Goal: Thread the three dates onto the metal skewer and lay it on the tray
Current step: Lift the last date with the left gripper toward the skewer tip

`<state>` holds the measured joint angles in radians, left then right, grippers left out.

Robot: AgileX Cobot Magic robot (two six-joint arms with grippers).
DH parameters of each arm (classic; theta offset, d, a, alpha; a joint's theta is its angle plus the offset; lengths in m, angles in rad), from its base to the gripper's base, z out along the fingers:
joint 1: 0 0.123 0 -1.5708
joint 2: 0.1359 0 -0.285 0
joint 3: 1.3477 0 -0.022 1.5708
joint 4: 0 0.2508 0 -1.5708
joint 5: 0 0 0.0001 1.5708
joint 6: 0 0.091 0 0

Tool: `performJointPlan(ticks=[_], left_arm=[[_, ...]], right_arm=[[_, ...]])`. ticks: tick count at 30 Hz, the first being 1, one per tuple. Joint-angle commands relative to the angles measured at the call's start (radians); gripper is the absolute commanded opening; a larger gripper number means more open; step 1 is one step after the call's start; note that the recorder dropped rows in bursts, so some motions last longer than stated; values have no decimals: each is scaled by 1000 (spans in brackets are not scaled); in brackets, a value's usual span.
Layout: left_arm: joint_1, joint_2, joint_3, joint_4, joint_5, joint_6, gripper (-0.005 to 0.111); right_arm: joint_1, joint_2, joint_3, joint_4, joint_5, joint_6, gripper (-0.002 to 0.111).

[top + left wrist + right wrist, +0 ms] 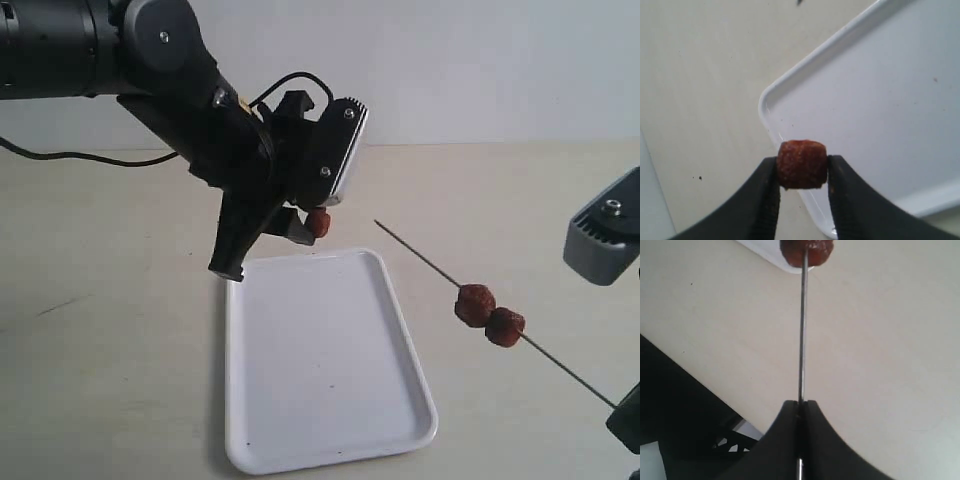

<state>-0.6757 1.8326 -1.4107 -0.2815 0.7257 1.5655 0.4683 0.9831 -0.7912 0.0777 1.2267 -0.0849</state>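
Gripping the metal skewer [801, 340] at its near end, the right gripper [801, 404] has both fingers pressed together on the thin rod, no gap visible. The skewer is held off the table and runs away from the gripper toward the left arm, its far tip bare. Two dates [490, 314] are threaded near mid-length, touching each other, dark reddish-brown and wrinkled, just beside the right rim of the tray [300, 400]. The tray is white with a low rim and lies flat. Farther back, the left gripper [802, 166] hangs over a corner of the tray; its fingers [767, 192], parted by one date's width, clamp the third date [801, 162], which is blocky and rough-skinned.
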Motion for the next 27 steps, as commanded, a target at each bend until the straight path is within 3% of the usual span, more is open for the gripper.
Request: performJointPlan(ticks=[1,11,27], left_arm=[[1,-22,1,-21,34,45,34],[1,-26,1,-142,58,155,34],[-11,-26,1,-171,158,184,34]], right_arm=[[-3,38,-2,3,-6,-28,0],[-3,81,-2,48,-6,-91,0],[-3,133,-4,46,-53,-98,0]])
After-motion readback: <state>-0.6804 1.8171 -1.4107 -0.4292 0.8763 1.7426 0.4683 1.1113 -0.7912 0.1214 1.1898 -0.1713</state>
